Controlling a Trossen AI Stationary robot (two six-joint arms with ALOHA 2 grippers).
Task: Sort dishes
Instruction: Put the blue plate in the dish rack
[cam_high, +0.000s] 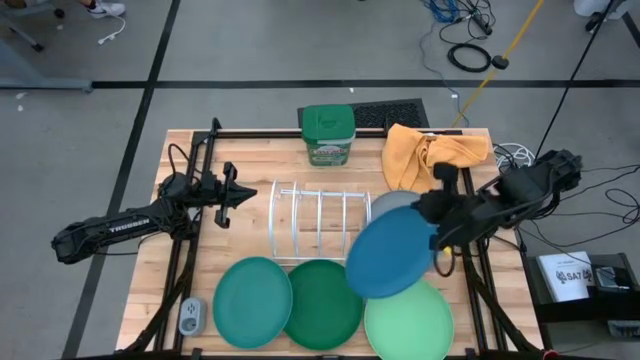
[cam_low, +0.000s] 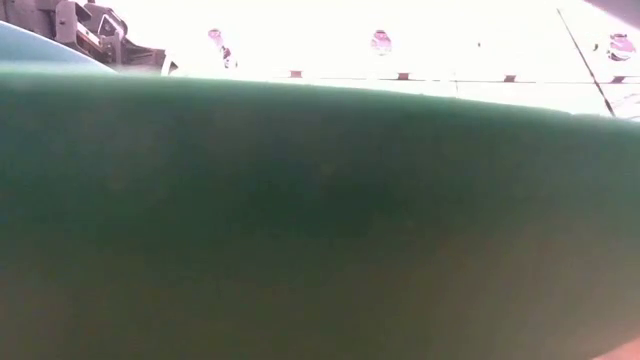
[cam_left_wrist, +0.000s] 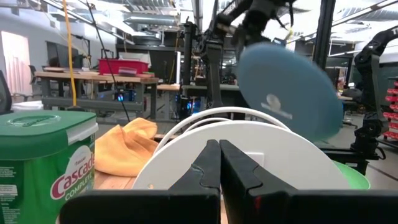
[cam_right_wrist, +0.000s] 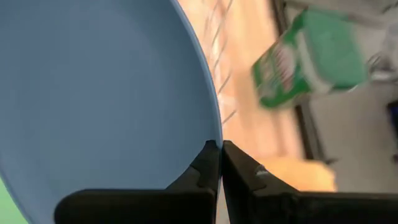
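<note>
A: Start on your left. What's the L arm doing?

B: Left gripper (cam_high: 243, 193) sits over the table's left side, just beside the white wire rack (cam_high: 318, 222), fingers pressed together w/ nothing between them. Idle.

A: Plates along the near edge?

B: You've got teal plate (cam_high: 251, 302) first, then dark green plate (cam_high: 322, 303) overlapping it slightly, then light green plate (cam_high: 410, 320) at the right. All three flat on the table (cam_high: 270, 150).

A: And the blue one?

B: Blue plate (cam_high: 392, 252) is lifted and tilted, over the rack's right end and partly over the light green plate. Right gripper (cam_high: 441, 228) has its fingers clamped on the plate's rim; the wrist cam shows the rim pinched.

A: Grey?

B: Grey plate (cam_high: 392, 204) peeks out behind the blue one, by the rack's right end.

A: Far side of the table?

B: Green lidded tub (cam_high: 329, 134) mid-back, orange cloth (cam_high: 430, 154) right of it.
</note>
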